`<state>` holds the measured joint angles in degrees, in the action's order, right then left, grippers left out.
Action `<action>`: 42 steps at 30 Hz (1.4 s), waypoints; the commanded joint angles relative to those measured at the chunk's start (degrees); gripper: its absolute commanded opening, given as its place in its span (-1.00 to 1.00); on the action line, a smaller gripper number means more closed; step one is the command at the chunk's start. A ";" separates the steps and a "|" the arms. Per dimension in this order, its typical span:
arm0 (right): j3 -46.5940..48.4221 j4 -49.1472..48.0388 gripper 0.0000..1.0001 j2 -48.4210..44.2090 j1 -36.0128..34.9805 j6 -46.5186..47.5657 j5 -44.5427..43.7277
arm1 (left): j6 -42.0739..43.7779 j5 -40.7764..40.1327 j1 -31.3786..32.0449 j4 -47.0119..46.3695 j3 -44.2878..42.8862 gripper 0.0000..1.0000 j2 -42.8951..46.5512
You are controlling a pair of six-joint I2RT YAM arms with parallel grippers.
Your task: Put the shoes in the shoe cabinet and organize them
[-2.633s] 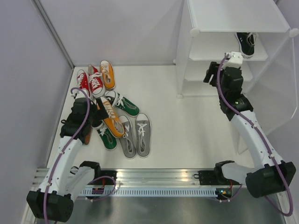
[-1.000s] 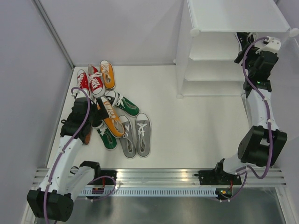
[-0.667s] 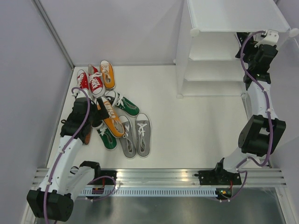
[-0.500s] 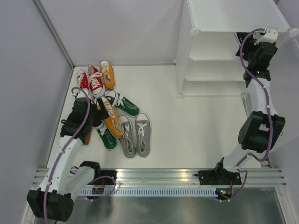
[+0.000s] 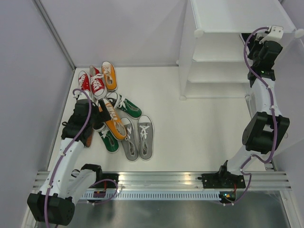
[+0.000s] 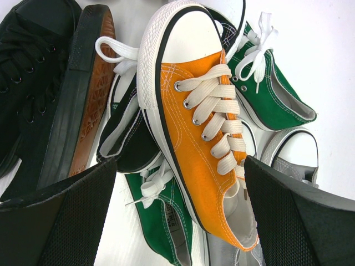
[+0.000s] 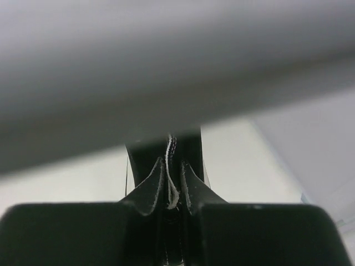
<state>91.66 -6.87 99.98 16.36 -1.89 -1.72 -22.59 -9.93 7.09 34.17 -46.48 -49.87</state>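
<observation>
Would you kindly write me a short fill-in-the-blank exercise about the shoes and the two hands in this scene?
1. The open left hand hovers over a shoe whose colour is ____.
2. The right hand, reaching into the shoe cabinet, is shut on a shoe edge coloured ____.
3. The pair lying side by side nearest the arms' bases is ____.
Missing words: orange; black; grey.
</observation>
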 commanded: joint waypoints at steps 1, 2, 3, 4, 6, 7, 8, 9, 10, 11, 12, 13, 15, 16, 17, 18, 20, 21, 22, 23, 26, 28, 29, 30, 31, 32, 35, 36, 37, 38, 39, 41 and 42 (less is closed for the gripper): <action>1.33 -1.99 -0.99 0.48 0.78 1.36 -4.79 | 1.76 0.18 -0.24 -1.30 0.25 0.97 0.56; 0.90 -2.61 -0.99 0.47 0.95 1.36 -5.22 | 1.76 0.18 -0.24 -1.39 0.25 0.97 0.56; 0.54 -4.36 -0.99 0.39 1.04 1.36 -6.10 | 1.76 0.18 -0.24 -1.39 0.25 0.97 0.65; 0.28 -5.25 -0.99 0.30 1.22 1.45 -6.72 | 1.67 0.18 -0.24 -1.30 0.25 0.97 0.56; -0.51 -7.53 -0.99 -0.05 1.39 1.28 -7.68 | 1.76 0.09 -0.24 -1.30 0.25 0.97 0.65; -0.78 -8.24 -0.99 -0.14 1.74 1.19 -7.60 | 1.76 0.00 -0.24 -1.30 0.25 0.97 0.65; -0.78 -8.94 -0.99 -0.23 1.92 1.19 -7.69 | 1.76 -0.08 -0.24 -1.39 0.25 0.97 0.65; -0.87 -10.08 -0.99 -0.14 2.01 1.27 -7.95 | 1.76 -0.17 -0.24 -1.39 0.25 0.97 0.65; -0.87 -10.61 -0.99 -0.14 2.18 1.36 -8.74 | 1.85 -0.26 -0.24 -1.30 0.34 0.97 0.73; -0.87 -11.14 -0.99 -0.05 2.27 1.45 -8.74 | 1.85 -0.44 -0.24 -1.39 0.25 0.97 0.74; -0.61 -11.40 -0.99 0.12 2.36 1.36 -8.66 | 1.85 -0.44 -0.24 -1.30 0.25 0.97 0.65; -0.34 -11.67 -0.99 0.38 2.80 1.45 -8.83 | 1.76 -0.44 -0.24 -1.39 0.34 0.97 0.65; -0.25 -12.98 -0.99 0.91 3.41 1.45 -8.13 | 1.85 -0.61 -0.24 -1.39 0.25 0.97 0.73; 0.45 -12.99 -0.99 1.17 4.20 1.45 -7.78 | 1.85 -0.61 -0.24 -1.39 0.34 0.97 0.65; 1.06 -12.90 -0.99 1.87 4.64 1.36 -6.21 | 1.85 -0.61 -0.24 -1.30 0.34 0.96 0.65; 1.59 -12.73 -0.99 2.23 4.91 1.45 -5.59 | 1.85 -0.61 -0.24 -1.39 0.34 0.97 0.47; 3.08 -12.64 -0.99 3.19 5.70 1.36 -4.36 | 1.93 -0.70 -0.24 -1.30 0.34 0.96 0.30; 3.61 -12.55 -0.99 3.46 5.87 1.45 -3.13 | 1.93 -0.70 -0.24 -1.30 0.34 0.96 0.30; 4.49 -12.46 -0.99 3.72 6.05 1.36 -2.86 | 1.93 -0.79 -0.24 -1.39 0.25 0.96 0.21; 4.93 -12.11 -0.99 4.25 6.05 1.89 -2.77 | 1.93 -0.96 -0.24 -1.39 0.34 0.96 0.21; 5.37 -11.85 -0.79 4.43 6.05 2.25 -4.17 | 2.02 -1.31 -0.24 -1.30 0.25 0.96 0.12; 4.94 -11.15 -0.26 4.25 6.05 2.07 -3.39 | 1.94 -1.23 -0.24 -1.39 0.34 0.96 0.12; 4.59 -11.06 -0.09 3.56 6.05 2.07 -3.03 | 2.02 -1.32 -0.24 -1.30 0.34 0.96 0.12; 4.06 -10.88 0.16 3.12 6.05 -0.28 -2.77 | 1.94 -1.32 -0.24 -1.30 0.34 0.96 0.21; 2.58 -11.14 0.27 2.59 6.05 -0.83 -2.33 | 1.93 -1.32 -0.24 -1.39 0.25 0.96 0.12; 1.87 -11.32 0.36 1.71 6.05 -1.18 -1.81 | 2.02 -1.32 -0.24 -1.39 0.34 0.96 0.21; 0.11 -9.65 0.55 -0.22 5.44 -1.62 -1.80 | 1.93 -1.05 -0.24 -1.30 0.34 0.97 0.21; -1.81 -10.08 0.57 -0.92 5.00 -2.23 -2.32 | 1.93 -0.97 -0.24 -1.30 0.34 0.96 0.30; -2.79 -10.44 0.56 -2.32 4.91 -2.94 -2.68 | 1.93 -0.88 -0.24 -1.30 0.34 0.96 0.30; -3.67 -10.61 0.56 -2.95 4.74 -3.64 -2.68 | 1.93 -0.88 -0.24 -1.39 0.25 0.96 0.21; -4.46 -10.96 0.55 -3.56 4.73 -4.26 -2.68 | 1.93 -0.79 -0.24 -1.39 0.34 0.96 0.38; -6.66 -11.41 0.52 -5.14 4.30 -5.66 -3.11 | 1.85 -0.70 -0.24 -1.39 0.25 0.96 0.47; -7.10 -11.41 0.50 -5.41 4.03 -5.75 -3.29 | 1.76 -0.70 -0.24 -1.39 0.34 0.96 0.47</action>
<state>86.17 -15.77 98.37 21.04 -5.13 -3.95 -22.59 -10.37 7.09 34.17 -46.48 -49.87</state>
